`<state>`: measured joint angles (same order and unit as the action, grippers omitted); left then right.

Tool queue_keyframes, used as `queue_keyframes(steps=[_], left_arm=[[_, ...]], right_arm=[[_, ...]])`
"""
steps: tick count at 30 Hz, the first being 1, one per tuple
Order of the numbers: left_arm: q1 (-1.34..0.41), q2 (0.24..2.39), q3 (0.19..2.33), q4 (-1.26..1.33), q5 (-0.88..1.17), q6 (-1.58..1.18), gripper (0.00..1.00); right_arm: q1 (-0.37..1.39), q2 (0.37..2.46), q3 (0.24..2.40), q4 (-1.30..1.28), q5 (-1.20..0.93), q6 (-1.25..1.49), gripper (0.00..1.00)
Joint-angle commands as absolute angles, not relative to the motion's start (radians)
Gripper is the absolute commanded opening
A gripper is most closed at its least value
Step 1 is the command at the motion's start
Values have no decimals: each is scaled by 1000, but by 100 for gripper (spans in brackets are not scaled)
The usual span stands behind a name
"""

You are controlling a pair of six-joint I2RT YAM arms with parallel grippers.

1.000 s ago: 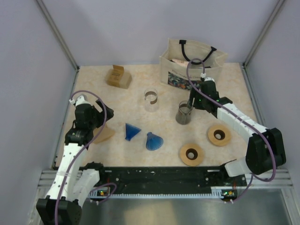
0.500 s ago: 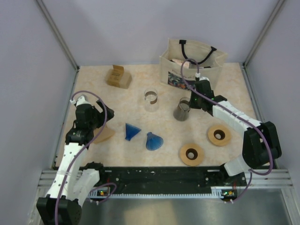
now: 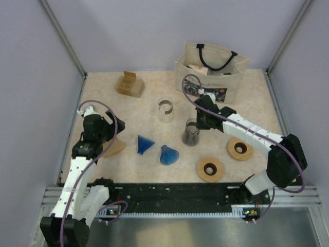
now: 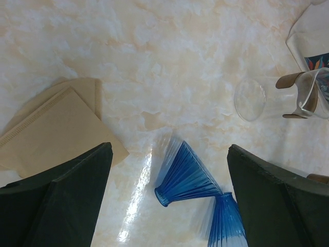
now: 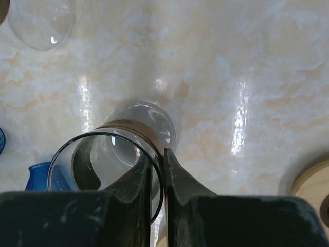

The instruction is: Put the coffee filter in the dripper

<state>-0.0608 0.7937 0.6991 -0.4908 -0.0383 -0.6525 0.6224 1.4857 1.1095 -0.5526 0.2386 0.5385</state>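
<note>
A stack of brown paper coffee filters (image 3: 115, 147) (image 4: 56, 128) lies at the left of the table. Two blue ribbed drippers lie on their sides mid-table, one (image 3: 144, 144) (image 4: 186, 177) nearer the filters, the other (image 3: 169, 155) (image 4: 226, 222) to its right. My left gripper (image 3: 101, 138) (image 4: 169, 150) hangs open above the table between the filters and the drippers, holding nothing. My right gripper (image 3: 198, 123) (image 5: 157, 154) is shut on the rim of a smoky grey glass (image 3: 190, 133) (image 5: 146, 121), one finger inside it and one outside.
A clear glass (image 3: 165, 109) (image 4: 303, 95) (image 5: 41, 23) stands behind the drippers. Two wooden rings (image 3: 209, 169) (image 3: 240, 148) lie at the front right. A canvas tote bag (image 3: 208, 72) and a small wooden box (image 3: 130, 85) stand at the back.
My right gripper closed on the grey glass's rim and carried it left and toward the front. The left arm has not moved.
</note>
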Motion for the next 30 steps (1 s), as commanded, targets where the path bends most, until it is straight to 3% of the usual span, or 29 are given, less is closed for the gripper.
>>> queue_keyframes(steps=[1, 18, 22, 30], left_arm=[[-64, 782, 695, -486, -57, -660, 99], [-63, 778, 669, -476, -26, -675, 99], [-63, 772, 669, -482, -25, -683, 99], [-63, 749, 678, -495, -28, -677, 99]], right_arm=[[707, 1427, 1170, -684, 336, 650, 5], [827, 1371, 1103, -715, 388, 830, 20], [825, 1352, 1106, -712, 399, 824, 31], [825, 1226, 1124, -727, 442, 766, 75]])
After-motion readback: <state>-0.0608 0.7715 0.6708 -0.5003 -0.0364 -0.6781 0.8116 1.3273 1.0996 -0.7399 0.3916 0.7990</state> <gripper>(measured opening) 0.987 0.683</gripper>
